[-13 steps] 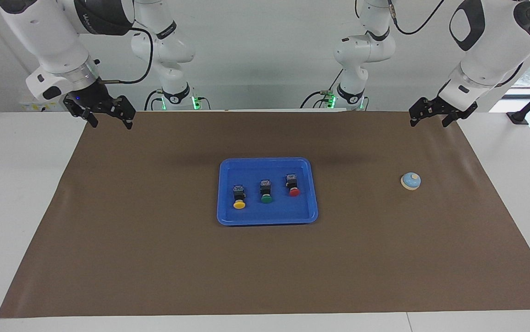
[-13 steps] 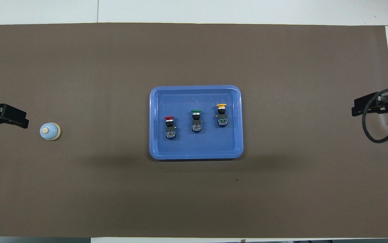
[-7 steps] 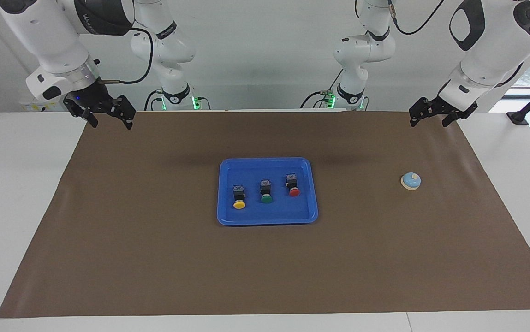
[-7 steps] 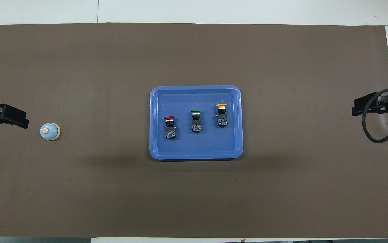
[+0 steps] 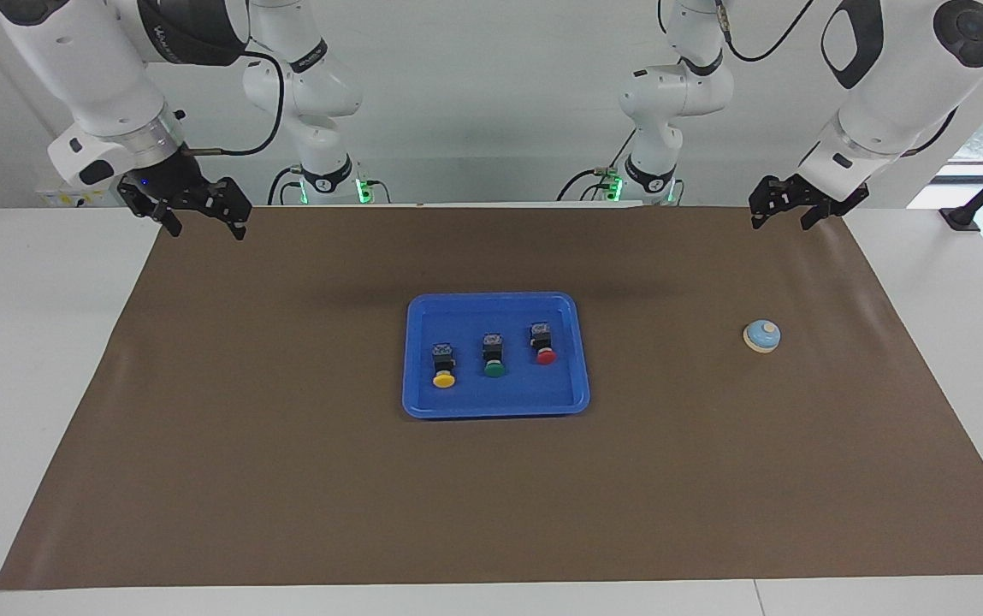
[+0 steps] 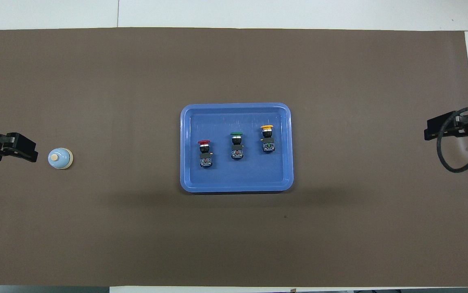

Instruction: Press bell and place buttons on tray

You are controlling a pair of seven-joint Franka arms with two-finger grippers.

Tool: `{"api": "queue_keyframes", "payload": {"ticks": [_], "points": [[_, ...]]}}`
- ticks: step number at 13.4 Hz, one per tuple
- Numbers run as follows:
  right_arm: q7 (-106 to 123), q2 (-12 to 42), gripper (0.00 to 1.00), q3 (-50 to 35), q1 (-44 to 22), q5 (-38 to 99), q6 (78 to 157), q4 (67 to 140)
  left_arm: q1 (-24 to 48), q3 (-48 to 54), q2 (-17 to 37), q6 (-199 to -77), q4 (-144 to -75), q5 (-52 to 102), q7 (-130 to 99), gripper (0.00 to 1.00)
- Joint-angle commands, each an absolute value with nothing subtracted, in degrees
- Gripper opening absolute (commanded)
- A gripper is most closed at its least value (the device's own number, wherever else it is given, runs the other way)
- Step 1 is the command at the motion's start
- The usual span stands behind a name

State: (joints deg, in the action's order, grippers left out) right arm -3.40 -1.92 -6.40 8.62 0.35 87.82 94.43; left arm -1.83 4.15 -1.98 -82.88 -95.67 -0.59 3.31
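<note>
Three buttons lying in the tray, the bell standing apart on the mat.
The flat bright blue plastic tray [image 5: 578, 355] holds red-capped [image 5: 544, 342], green-capped [image 5: 494, 355] and yellow-capped [image 5: 443, 365] black-bodied push buttons in a slanting row, lying on their sides, caps pointing away from the robots. The small light-blue dome bell [image 5: 761, 335], cream knob up, stands toward the left arm's end.

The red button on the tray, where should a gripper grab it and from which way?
A judgement: take the red button by its black-and-blue body, coming straight down from above. It lies on its side in the tray, cap pointing away from the robots, so the boxy body offers flat flanks while the round cap would slip. The green button lies beside it with a gap.
</note>
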Motion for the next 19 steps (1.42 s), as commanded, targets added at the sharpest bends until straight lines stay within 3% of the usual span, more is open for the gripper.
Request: {"api": "queue_keyframes", "payload": {"ticks": [1, 3, 7, 10, 19], "points": [[-2.29, -2.81, 1.0, -7.38, 9.84, 0.35, 87.71, 95.36, -5.0, 3.69, -7.72, -94.08, -109.2, -0.79, 2.99, 0.0], [-2.29, -2.81, 1.0, -7.38, 9.93, 0.35, 87.71, 95.36, -8.07, 3.69, -7.74, -103.32, -117.56, -0.79, 3.6, 0.0], [-2.29, -2.81, 1.0, -7.38, 9.84, 0.35, 87.71, 95.36, -10.81, 3.6, -3.79, -118.97, -127.16, -0.79, 4.56, 0.0], [-2.29, -2.81, 1.0, -7.38, 9.93, 0.35, 87.71, 95.36, -11.95, 3.69, 0.08, -126.54, -128.76, -0.79, 5.27, 0.0], [-2.29, -2.81, 1.0, -7.38, 9.84, 0.35, 87.71, 95.36, -11.87, 3.6, 6.15, -133.6, -129.73, -0.88, 5.27, 0.0]]}}
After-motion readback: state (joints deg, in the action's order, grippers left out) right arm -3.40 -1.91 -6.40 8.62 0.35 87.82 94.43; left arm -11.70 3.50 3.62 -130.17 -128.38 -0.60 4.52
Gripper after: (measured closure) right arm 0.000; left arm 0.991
